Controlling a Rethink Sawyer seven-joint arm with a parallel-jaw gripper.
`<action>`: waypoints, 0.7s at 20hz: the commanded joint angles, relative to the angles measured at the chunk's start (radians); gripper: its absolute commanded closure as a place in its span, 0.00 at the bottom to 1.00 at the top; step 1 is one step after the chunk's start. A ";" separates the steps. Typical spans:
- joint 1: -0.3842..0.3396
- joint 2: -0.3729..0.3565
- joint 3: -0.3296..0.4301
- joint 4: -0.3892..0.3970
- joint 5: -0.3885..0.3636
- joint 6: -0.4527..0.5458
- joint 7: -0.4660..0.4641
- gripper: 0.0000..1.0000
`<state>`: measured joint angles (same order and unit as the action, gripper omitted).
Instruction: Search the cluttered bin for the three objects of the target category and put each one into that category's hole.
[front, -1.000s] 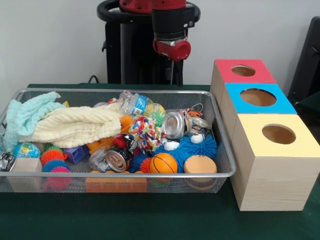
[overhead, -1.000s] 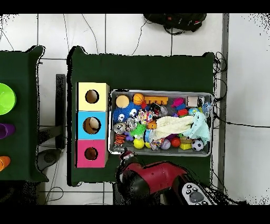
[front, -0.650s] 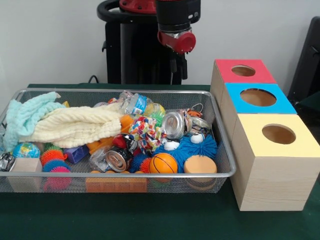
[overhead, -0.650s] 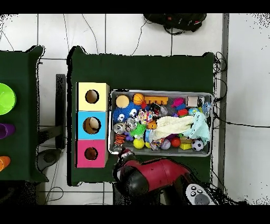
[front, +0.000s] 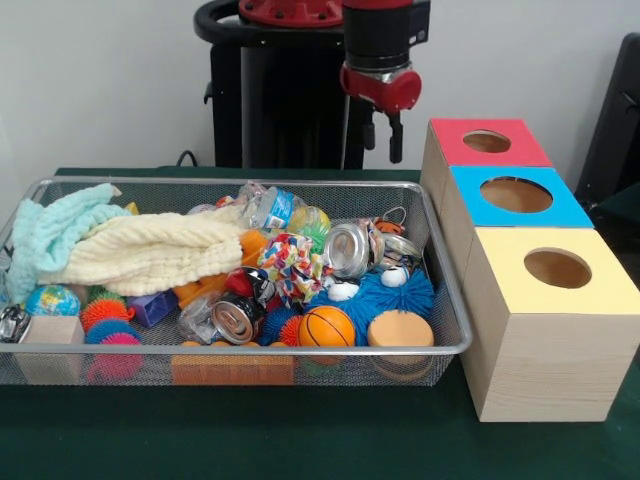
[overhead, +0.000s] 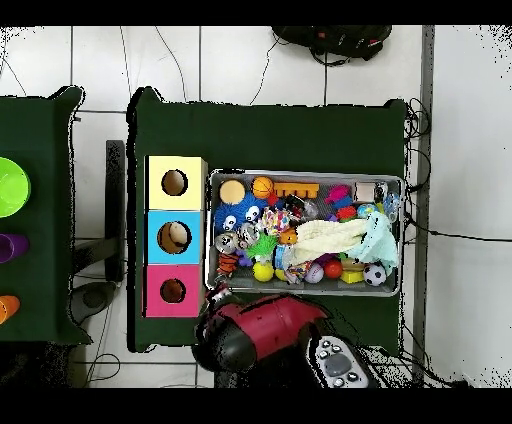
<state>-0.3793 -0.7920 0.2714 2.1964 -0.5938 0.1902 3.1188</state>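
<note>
A dark green table fronts a white wall; the jaws hang spread, empty.

Front and straight-down views share the bin.

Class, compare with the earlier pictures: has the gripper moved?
Yes. In the front view the gripper has shifted right, toward the red-topped box, above the bin's far rim.

Shiny wire-mesh metal bin, matt pale wooden boxes, fluffy cloth towel.
</note>
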 joint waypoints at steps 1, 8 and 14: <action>0.112 0.148 -0.151 -0.220 -0.086 -0.089 0.021 0.00; 0.054 0.142 -0.132 -0.186 -0.071 -0.137 -0.031 0.00; -0.030 0.107 -0.067 -0.159 -0.046 -0.098 -0.068 0.00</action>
<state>-0.3535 -0.6905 0.1780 2.1291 -0.6204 0.1077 3.1188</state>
